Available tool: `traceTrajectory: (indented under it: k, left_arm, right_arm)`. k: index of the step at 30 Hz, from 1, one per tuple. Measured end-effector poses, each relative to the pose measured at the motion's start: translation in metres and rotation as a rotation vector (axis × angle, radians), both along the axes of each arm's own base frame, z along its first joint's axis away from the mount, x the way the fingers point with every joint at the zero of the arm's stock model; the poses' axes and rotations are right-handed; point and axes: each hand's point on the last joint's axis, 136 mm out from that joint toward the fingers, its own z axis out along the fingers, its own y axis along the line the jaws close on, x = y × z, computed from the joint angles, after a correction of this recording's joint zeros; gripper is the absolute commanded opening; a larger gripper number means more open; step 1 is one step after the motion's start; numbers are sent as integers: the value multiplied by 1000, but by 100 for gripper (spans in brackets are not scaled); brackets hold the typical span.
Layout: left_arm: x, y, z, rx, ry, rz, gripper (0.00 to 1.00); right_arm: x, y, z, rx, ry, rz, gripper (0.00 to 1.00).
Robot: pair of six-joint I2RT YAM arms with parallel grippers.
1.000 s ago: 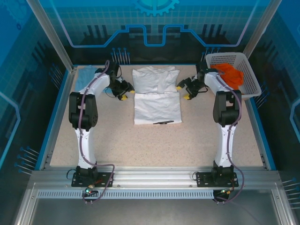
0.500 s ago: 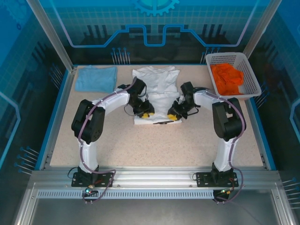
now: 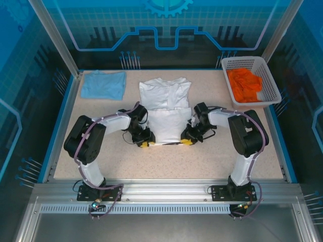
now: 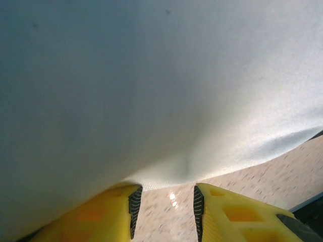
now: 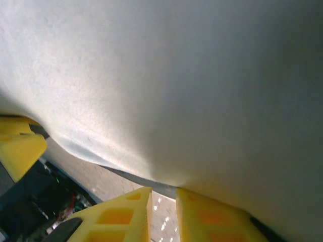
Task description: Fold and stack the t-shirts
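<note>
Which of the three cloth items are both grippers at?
The large white t-shirt mid-table; the folded light blue t-shirt lies apart at far left, the orange cloth in the white lattice basket.

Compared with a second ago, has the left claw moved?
Yes. The left gripper has come toward the near side, away from the light blue t-shirt, to the white t-shirt's near edge.

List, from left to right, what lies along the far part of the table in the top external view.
light blue t-shirt → white t-shirt → white lattice basket
</note>
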Motion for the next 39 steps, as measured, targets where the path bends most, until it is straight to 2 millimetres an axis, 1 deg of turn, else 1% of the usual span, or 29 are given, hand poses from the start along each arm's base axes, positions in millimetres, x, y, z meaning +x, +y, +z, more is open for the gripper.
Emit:
traceTrajectory:
  k: [2, 4, 6, 7, 9, 10, 12, 14, 16, 18, 19, 20, 22, 24, 25, 27, 29, 30, 31, 33, 37, 39]
  left_arm:
    - [-14, 7, 0, 11, 14, 1, 41]
    - [-28, 15, -1, 28, 32, 10, 44]
    - [-37, 23, 4, 57, 45, 21, 45]
    - [-43, 28, 9, 75, 58, 29, 46]
    - [-46, 33, 21, 86, 55, 42, 47]
    - [-43, 34, 29, 84, 49, 55, 48]
    - [-27, 34, 48, 70, 15, 88, 49]
    - [-2, 29, 70, 42, -46, 112, 50]
    - [22, 21, 92, 4, -111, 131, 50]
    - [34, 13, 105, -37, -144, 141, 51]
    - [35, 11, 107, -52, -143, 147, 51]
    - [33, 9, 106, -63, -126, 155, 51]
    - [23, 9, 95, -78, -79, 168, 52]
    - [0, 11, 75, -86, 7, 190, 53]
    - [-12, 13, 65, -86, 50, 202, 53]
    - [-40, 16, 44, -91, 150, 235, 53]
    - [-60, 19, 30, -97, 226, 268, 54]
    - [-67, 19, 25, -105, 255, 286, 54]
    - [-69, 18, 22, -115, 270, 298, 54]
    - [-68, 13, 21, -151, 278, 317, 53]
    - [-57, 2, 25, -214, 244, 325, 50]
    - [-54, 1, 22, -228, 238, 335, 47]
  right_arm:
    - [-14, 2, 1, 18, 7, 19, 28]
    - [-25, -1, 3, 23, 6, 28, 35]
    - [-34, -4, 7, 21, -1, 36, 41]
    - [-38, -6, 9, 16, -5, 41, 43]
    - [-43, -11, 14, 1, -16, 45, 45]
    - [-45, -12, 19, 0, -24, 46, 46]
    - [-42, -11, 30, 17, -58, 44, 48]
    - [-34, -11, 42, 42, -93, 28, 51]
    - [-21, -15, 55, 68, -131, -6, 57]
    - [-10, -22, 65, 78, -173, -40, 58]
    - [-7, -27, 69, 78, -188, -54, 58]
    - [-3, -34, 74, 76, -203, -76, 58]
    - [0, -48, 78, 64, -229, -111, 58]
    - [-5, -63, 72, 38, -218, -143, 57]
    - [-10, -68, 67, 25, -201, -152, 57]
    - [-29, -76, 50, -7, -138, -156, 57]
    - [-46, -80, 38, -30, -83, -149, 57]
    - [-53, -81, 34, -41, -62, -147, 57]
    - [-57, -83, 31, -48, -52, -145, 57]
    - [-60, -83, 28, -54, -37, -143, 56]
    - [-61, -81, 22, -60, -22, -128, 55]
    - [-62, -79, 18, -64, -11, -117, 53]
